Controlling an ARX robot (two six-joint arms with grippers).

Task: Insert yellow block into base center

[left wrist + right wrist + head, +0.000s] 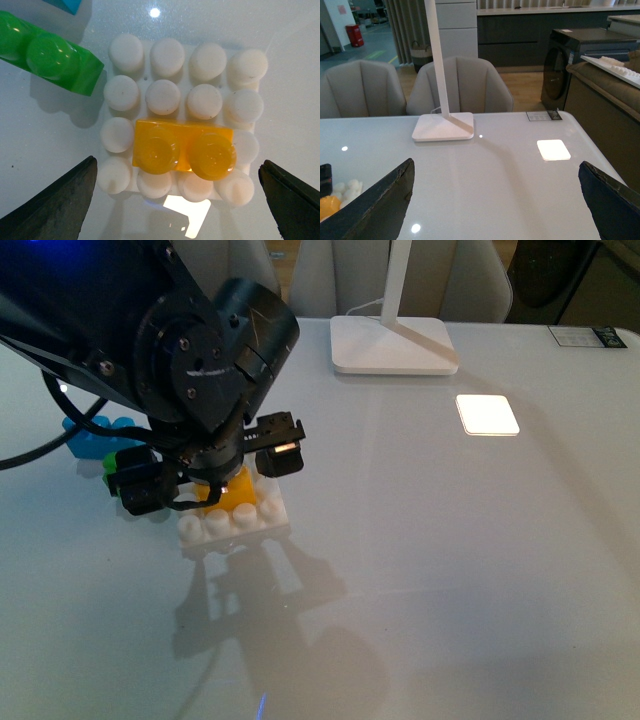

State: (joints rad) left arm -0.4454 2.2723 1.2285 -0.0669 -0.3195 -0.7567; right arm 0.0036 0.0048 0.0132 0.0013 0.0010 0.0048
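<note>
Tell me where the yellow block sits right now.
In the left wrist view the yellow block sits on the base, between the open left gripper's fingers, with the green brick off the base's corner.

Evenly lit indoor scene with soft overhead light. In the front view the glossy white table (pixel 480 570) carries a bright square patch of reflected light (pixel 487 414), and the left arm (pixel 150 330) casts a dark, soft-edged shadow (pixel 270 625) toward the camera. A blue glow tints the arm's upper casing. The left wrist view is sharp and bright: small glare spots sit on the table, and the yellow block (pixel 183 150) glows translucent. The dark gripper fingers (pixel 55 205) at the edges are blurred. The right wrist view is clear, with daylight in the background room.
</note>
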